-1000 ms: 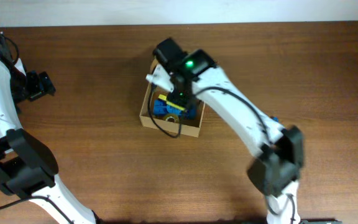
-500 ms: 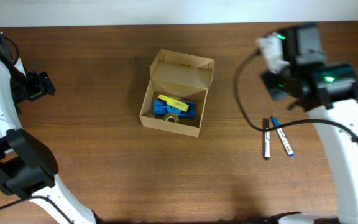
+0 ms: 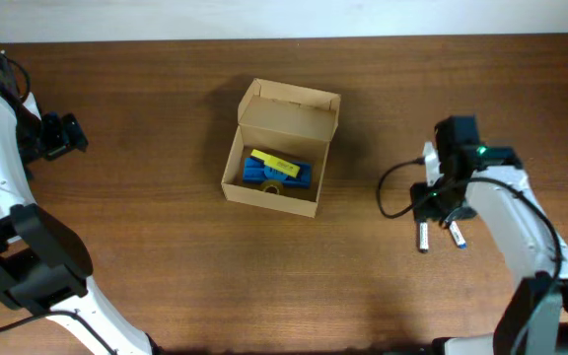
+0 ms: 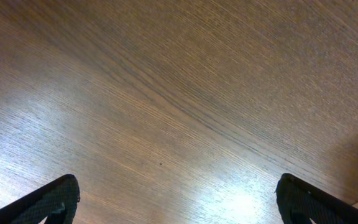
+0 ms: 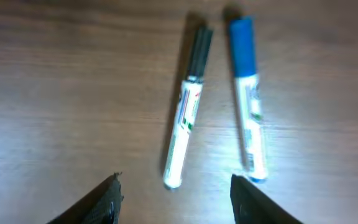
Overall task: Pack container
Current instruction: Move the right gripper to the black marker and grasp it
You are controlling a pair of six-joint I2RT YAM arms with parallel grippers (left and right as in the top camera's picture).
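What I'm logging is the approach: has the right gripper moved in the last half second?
Yes: the right gripper came toward the near edge, now over the unmoved markers.

Two markers (image 5: 185, 118) (image 5: 248, 112), one cardboard box (image 3: 289, 118).

1. A brown wood-grain table (image 3: 166, 247) lies under me.
2. A white marker pen with a black cap (image 5: 185, 118) points its cap toward 12 o'clock.
3. A white marker pen with a blue cap (image 5: 248, 106) lies at its 3 o'clock, apart.

Markers (image 5: 185, 118) blurred; right tool (image 5: 176, 190) fingertips (image 5: 101, 202) cropped.
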